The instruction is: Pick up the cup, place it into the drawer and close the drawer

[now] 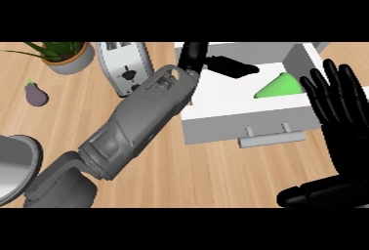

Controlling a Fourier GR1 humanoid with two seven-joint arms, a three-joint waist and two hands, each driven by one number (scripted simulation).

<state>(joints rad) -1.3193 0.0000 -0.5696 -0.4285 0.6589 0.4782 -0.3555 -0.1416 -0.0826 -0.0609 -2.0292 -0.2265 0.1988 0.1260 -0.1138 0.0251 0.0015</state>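
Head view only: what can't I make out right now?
- Green cup in the drawer: right edge behind the right hand.
- Left hand: part hidden behind its own forearm.
- Drawer's left wall: covered by that forearm.
- Metal bowl: cut off by the left edge.

Single view, from the head. Looks steeply down onto the counter [216, 171], close in. Takes in the drawer [216, 128] at upper right, toaster [126, 66] and plant [61, 53] at upper left, forearm [137, 122] crossing from the lower edge.
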